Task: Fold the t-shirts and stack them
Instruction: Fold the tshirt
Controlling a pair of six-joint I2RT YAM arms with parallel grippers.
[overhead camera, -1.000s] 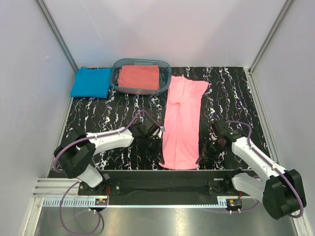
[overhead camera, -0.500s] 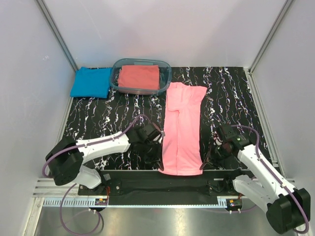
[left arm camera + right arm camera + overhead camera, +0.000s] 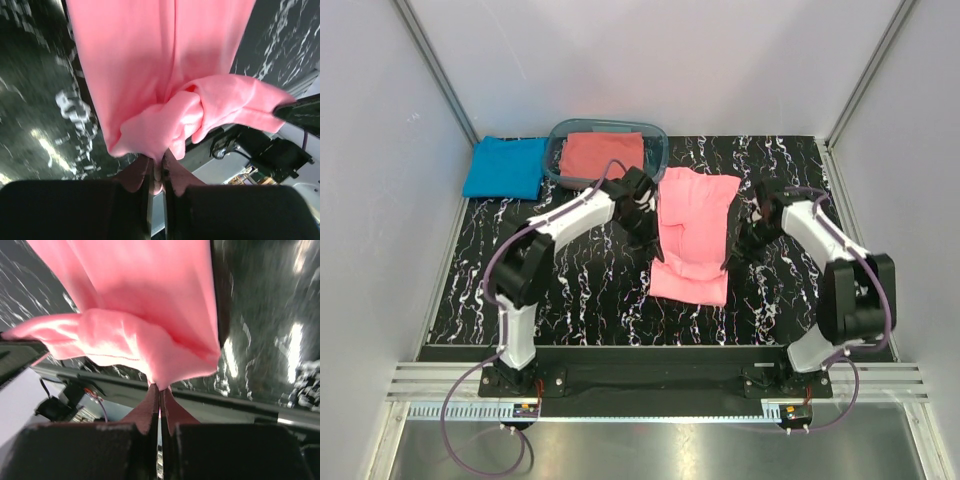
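You had the black marbled table (image 3: 800,300) under it all. The pink t-shirt (image 3: 692,225) lay lengthwise at centre frame, with its near end bunched up. At upper left sat the clear tub (image 3: 658,150). A folded blue t-shirt (image 3: 505,167) lay just beside it on the left, and a folded coral-red t-shirt (image 3: 603,155) lay inside it. Your left gripper (image 3: 157,175) was clamped on pink cloth at the shirt's left edge. Your right gripper (image 3: 160,395) was pinched tight on the right edge.
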